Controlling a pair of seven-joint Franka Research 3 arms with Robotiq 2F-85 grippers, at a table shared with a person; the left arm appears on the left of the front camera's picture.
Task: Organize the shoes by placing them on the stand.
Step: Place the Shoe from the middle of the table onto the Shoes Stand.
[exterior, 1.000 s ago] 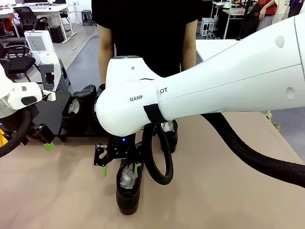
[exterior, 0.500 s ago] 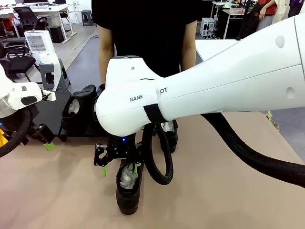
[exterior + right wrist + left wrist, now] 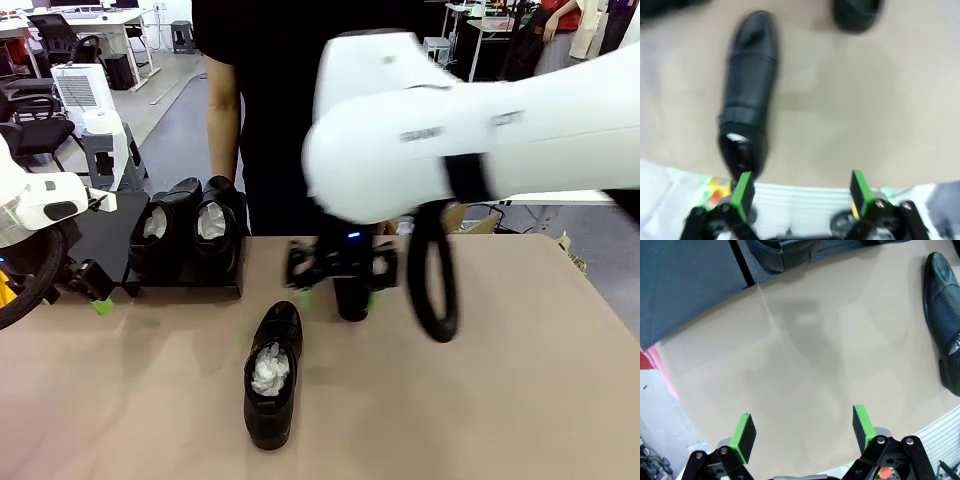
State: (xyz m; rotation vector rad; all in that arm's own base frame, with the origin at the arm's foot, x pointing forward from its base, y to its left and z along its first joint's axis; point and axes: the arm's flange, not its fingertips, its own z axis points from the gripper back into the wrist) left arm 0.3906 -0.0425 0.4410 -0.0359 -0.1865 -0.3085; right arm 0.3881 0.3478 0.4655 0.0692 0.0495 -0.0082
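Note:
Two glossy black shoes [image 3: 165, 225] [image 3: 215, 220], stuffed with white paper, stand side by side on the black stand [image 3: 105, 235] at the back left. A third shoe [image 3: 272, 375] lies on the tan table in front, toe toward the person. A fourth shoe [image 3: 352, 300] sits mid-table, mostly hidden under my blurred right gripper [image 3: 340, 285]. That gripper [image 3: 801, 195] is open, with one shoe [image 3: 747, 75] ahead on its left and another shoe's heel [image 3: 855, 15] at the top. My left gripper [image 3: 803, 432] hangs open over bare table beside the stand [image 3: 685, 285].
A person in a black shirt [image 3: 300, 60] stands at the table's far edge, one arm [image 3: 222, 130] hanging down behind the shoes on the stand. The right arm's black cable loop [image 3: 435, 290] hangs over mid-table. The stand's left section is bare.
My right arm has risen and swung right, away from the near shoe to above the mid-table shoe. The near shoe stays on the table, uncovered. The left arm is unmoved.

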